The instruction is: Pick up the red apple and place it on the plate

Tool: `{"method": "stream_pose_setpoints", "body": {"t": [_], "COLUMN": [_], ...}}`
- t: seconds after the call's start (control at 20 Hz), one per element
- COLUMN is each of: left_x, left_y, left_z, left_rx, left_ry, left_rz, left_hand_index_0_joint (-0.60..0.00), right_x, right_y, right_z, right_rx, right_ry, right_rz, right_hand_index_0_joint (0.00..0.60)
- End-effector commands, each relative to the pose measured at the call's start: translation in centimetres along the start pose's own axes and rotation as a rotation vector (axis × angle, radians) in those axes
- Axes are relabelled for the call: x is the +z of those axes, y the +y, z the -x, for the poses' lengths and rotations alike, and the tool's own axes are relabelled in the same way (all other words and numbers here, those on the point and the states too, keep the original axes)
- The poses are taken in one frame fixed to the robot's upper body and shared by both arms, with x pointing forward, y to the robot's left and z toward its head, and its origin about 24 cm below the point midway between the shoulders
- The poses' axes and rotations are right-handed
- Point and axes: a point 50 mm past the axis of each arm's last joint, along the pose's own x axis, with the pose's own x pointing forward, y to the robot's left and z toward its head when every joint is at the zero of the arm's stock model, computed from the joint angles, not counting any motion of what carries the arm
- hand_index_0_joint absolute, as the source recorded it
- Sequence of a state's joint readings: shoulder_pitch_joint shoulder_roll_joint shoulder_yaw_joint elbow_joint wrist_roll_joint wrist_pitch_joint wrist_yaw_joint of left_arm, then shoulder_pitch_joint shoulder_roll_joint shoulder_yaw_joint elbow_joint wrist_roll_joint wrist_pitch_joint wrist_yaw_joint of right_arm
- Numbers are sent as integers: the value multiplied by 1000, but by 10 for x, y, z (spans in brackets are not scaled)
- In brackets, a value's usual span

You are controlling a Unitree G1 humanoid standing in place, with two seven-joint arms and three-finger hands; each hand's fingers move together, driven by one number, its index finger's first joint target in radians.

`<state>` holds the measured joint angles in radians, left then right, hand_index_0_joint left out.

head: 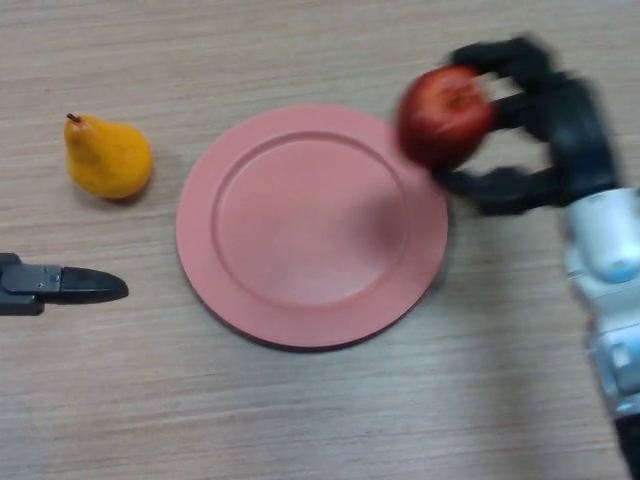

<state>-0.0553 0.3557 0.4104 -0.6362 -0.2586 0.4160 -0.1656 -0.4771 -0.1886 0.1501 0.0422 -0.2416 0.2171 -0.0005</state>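
Observation:
The red apple point(443, 115) is held in my right hand point(560, 130), whose fingers and thumb are curled round it. The apple hangs over the right rim of the pink plate point(300, 290), which lies in the middle of the table. My left hand point(70, 285) shows at the left edge, well above the table, with its fingers straight and nothing in it.
A yellow pear point(107, 156) lies on the wooden table to the left of the plate, above my left hand.

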Motion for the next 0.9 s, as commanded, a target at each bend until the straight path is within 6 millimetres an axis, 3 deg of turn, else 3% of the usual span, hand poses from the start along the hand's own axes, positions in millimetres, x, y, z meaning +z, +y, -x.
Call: {"method": "stream_pose_setpoints", "body": {"t": [0.05, 0.2, 0.35, 0.45, 0.7, 0.85, 0.9], "left_x": [36, 38, 39, 49, 49, 48, 48], "left_y": [13, 11, 11, 9, 10, 8, 9], "left_z": [-1, -2, -3, -4, -6, -5, -4], "left_rx": [34, 35, 45, 45, 58, 7, 3], "left_ry": [-167, -185, -196, -213, -249, -234, -234], "left_rz": [-99, -111, -118, -94, -97, -101, -99], "left_hand_index_0_joint": [0, 0, 0, 0, 0, 0, 0], "right_x": [29, 16, 15, 26, 46, 43, 41], "right_y": [3, 26, 31, 19, -34, -76, -80], "right_z": [1, 7, 11, 8, 13, 39, 44], "right_rx": [-45, 20, 60, 2, -119, -154, -161], "right_ry": [-174, -120, -113, -177, -242, -214, -211], "right_rz": [59, 64, 80, 105, 59, -57, -69], "right_hand_index_0_joint": [600, 600, 200, 0, 0, 0, 0]}}
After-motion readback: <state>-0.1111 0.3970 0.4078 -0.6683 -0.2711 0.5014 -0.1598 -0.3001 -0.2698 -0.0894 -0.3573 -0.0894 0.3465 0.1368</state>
